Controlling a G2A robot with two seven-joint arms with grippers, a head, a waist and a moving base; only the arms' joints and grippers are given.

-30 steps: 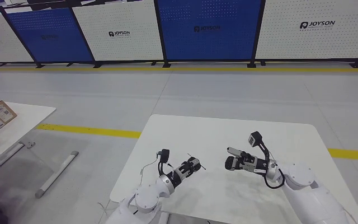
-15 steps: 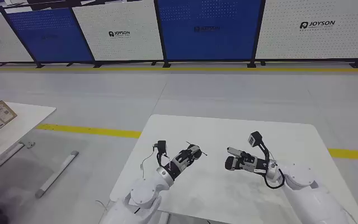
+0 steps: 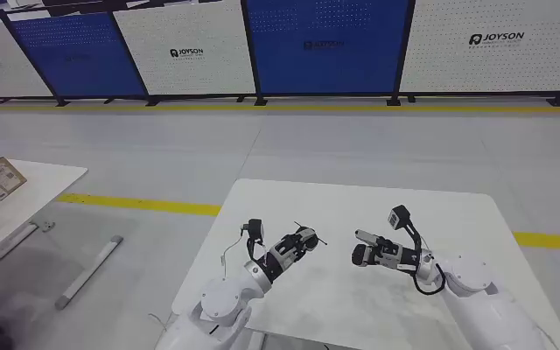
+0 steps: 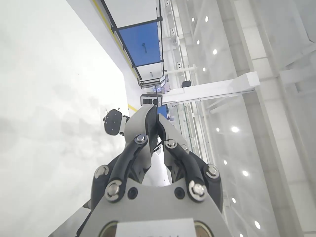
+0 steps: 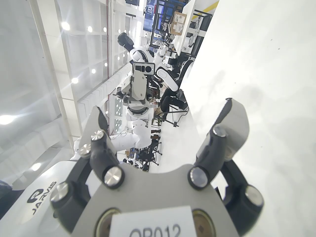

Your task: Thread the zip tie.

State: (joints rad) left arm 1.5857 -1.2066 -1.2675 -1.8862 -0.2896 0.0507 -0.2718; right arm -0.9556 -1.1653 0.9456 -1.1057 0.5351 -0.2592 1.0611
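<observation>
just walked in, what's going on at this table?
A two-armed robot is set up to thread a zip tie. The left end effector is shut on a thin black plastic zip tie, held above the white table. The right end effector is open and empty, facing the left one across a gap. Threading doesn't appear to have started yet.

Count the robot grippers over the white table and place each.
2. The left gripper, shut on the zip tie, hangs over the table; the right gripper, open, faces it across a gap. None looks hidden.
</observation>
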